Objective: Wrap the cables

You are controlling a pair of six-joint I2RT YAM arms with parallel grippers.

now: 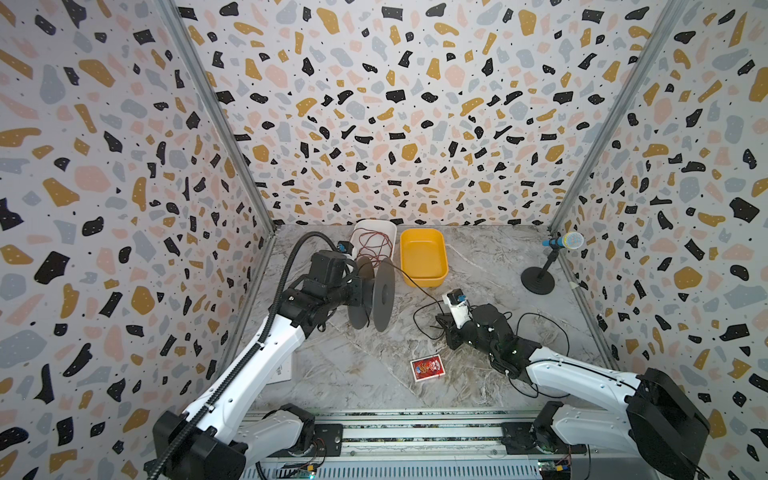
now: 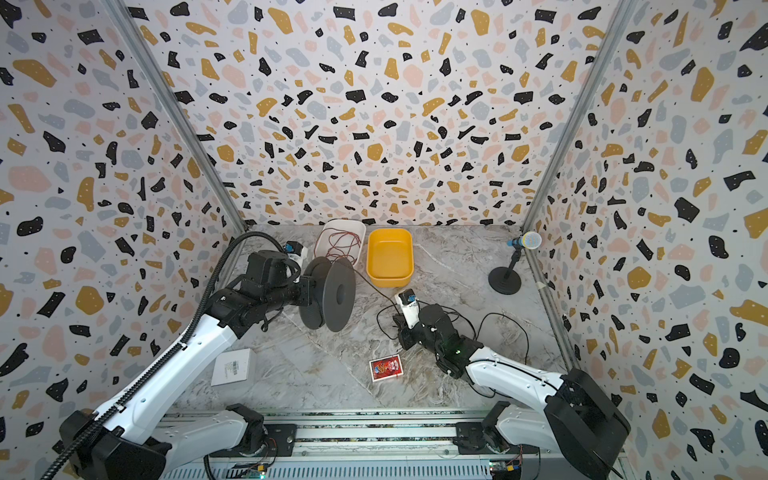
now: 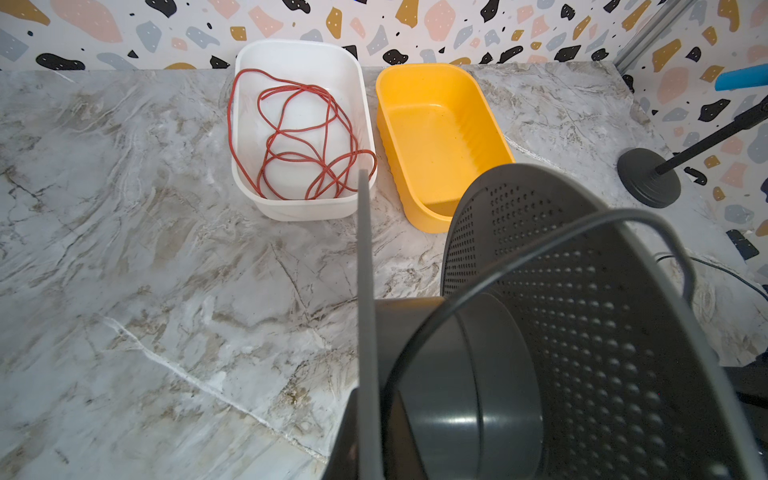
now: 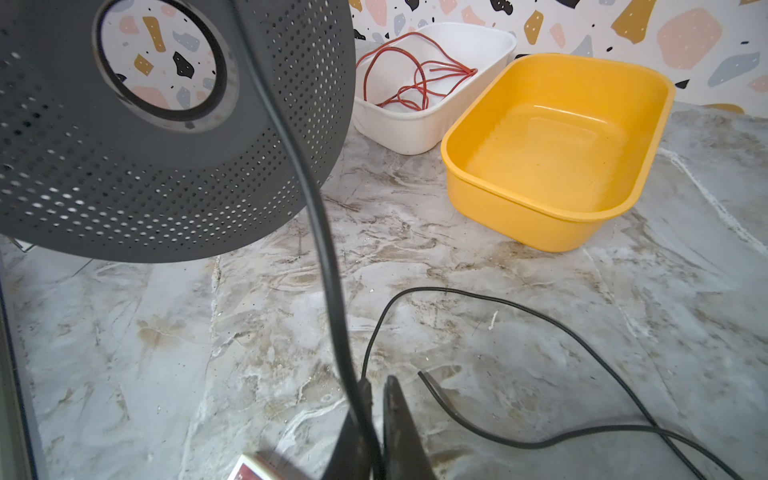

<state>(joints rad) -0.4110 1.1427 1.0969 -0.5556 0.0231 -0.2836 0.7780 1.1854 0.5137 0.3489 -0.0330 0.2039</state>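
Marble-look tabletop (image 1: pixel 365 374), terrazzo walls on three sides. Most of our bare room is front-left. Our left gripper (image 2: pixel 306 291) is clamped tight on the dark grey perforated plastic spool (image 2: pixel 332 295), held clear of the table. Our right gripper (image 4: pixel 376 386) is pinched closed on the thin black cord (image 4: pixel 316 208), which runs up to the spool — slack loops lie loose beside the right arm. Yellow plastic tub (image 1: pixel 422 255) and white plastic tub (image 3: pixel 299 54) hug the back edge.
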